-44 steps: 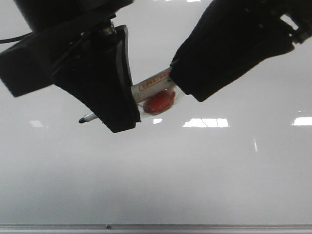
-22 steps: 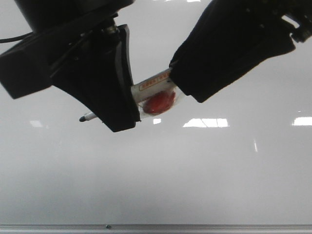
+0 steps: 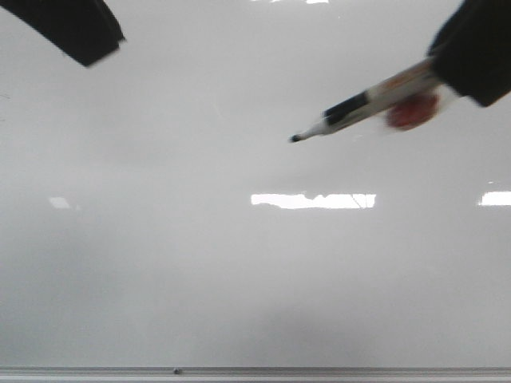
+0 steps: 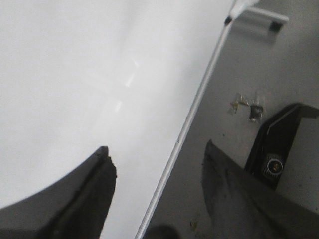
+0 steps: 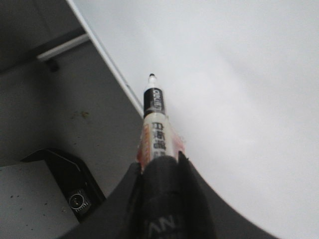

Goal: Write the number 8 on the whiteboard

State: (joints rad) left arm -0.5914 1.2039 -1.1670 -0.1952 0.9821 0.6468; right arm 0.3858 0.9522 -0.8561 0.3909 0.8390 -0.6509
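We see soft, even light on the glossy whiteboard (image 3: 200,279), with bright rectangular glare patches just below the uncapped marker (image 3: 363,104) clamped in the right gripper (image 5: 160,172), which is motion-blurred, while the left gripper (image 4: 157,167), fingers apart, shows dark and soft-edged.

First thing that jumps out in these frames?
The marker held by the right gripper at the upper right of the front view, its uncapped tip pointing left over the whiteboard. The board looks blank, with no number 8 visible, only light glare. The left gripper is empty and open high above the board.
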